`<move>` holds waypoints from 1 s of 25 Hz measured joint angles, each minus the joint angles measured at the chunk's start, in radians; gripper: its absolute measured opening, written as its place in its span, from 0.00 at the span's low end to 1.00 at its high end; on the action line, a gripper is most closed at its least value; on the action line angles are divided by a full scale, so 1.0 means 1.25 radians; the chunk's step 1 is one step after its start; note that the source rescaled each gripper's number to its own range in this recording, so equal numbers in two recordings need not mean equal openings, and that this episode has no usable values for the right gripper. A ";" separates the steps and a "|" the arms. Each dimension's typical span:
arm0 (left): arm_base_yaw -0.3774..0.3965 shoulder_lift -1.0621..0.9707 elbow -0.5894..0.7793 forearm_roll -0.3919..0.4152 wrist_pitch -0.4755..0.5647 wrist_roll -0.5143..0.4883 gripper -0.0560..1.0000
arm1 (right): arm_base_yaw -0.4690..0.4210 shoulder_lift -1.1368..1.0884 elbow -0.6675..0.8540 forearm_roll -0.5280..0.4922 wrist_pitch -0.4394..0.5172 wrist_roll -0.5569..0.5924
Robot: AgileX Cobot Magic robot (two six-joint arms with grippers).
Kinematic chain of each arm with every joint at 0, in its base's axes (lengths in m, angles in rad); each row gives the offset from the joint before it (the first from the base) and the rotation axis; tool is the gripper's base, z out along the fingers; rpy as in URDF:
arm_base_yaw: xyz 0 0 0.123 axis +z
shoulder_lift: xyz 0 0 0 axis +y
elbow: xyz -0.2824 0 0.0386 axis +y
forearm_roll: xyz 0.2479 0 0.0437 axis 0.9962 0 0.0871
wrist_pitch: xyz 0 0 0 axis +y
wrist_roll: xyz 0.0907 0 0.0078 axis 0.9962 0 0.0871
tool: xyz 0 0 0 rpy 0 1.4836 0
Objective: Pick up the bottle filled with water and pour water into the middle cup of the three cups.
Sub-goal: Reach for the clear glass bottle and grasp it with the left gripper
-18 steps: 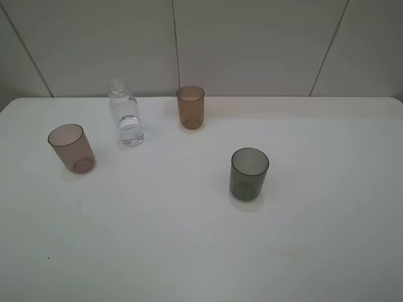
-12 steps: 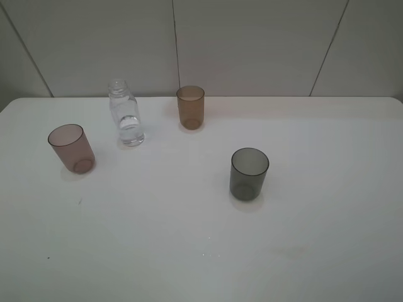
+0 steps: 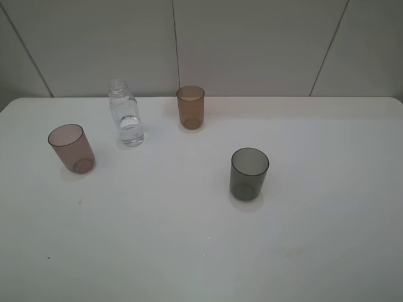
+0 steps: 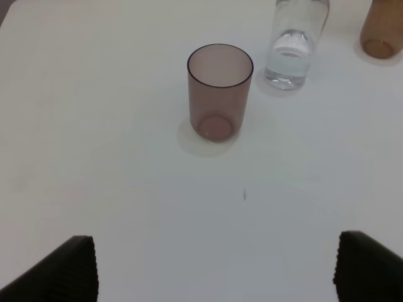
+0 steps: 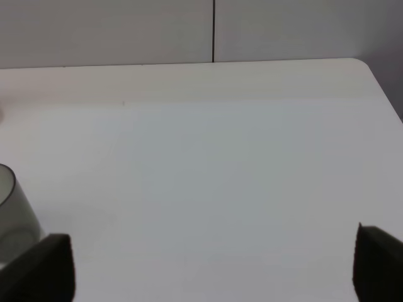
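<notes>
- Left claw (image 4: 214,270): fingers spread wide, holding nothing, above the bench (image 3: 315,220); it faces the bottle (image 4: 291,47), with the pinkish cup (image 4: 219,91) standing between claw and bottle.
- Right claw (image 5: 208,270): fingers spread wide, holding nothing; the bottle is out of its camera's view, and only part of the grey cup (image 5: 11,214) shows at the edge.
- Bottle (image 3: 126,113): small, clear, colourless, capless threaded neck, rounded shoulders. Upright on the bench near the back wall (image 3: 252,44). Holds water (image 4: 288,60) in its lower part; upper part clear.
- Amber cup (image 3: 190,108): translucent tumbler, upright, mouth up. Near the bottle, on its right in the exterior view, not touching.
- Pinkish cup (image 3: 72,148): translucent tumbler, upright; base shows through the open mouth. Left of the bottle and nearer the front edge, apart from it.
- Grey cup (image 3: 248,175): dark smoky tumbler, upright, mouth up. Well apart from the bottle, to its right and farther forward than the amber cup.
</notes>
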State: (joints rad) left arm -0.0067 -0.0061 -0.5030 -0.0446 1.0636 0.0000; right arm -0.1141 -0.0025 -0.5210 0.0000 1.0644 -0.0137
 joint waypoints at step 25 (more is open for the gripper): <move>-0.046 0.038 -0.024 -0.128 -0.183 0.035 0.87 | 0.000 0.000 0.000 0.000 0.000 0.000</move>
State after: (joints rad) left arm -0.0645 0.0414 -0.5335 -0.2041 0.8354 0.0443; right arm -0.1141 -0.0025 -0.5210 0.0000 1.0644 -0.0137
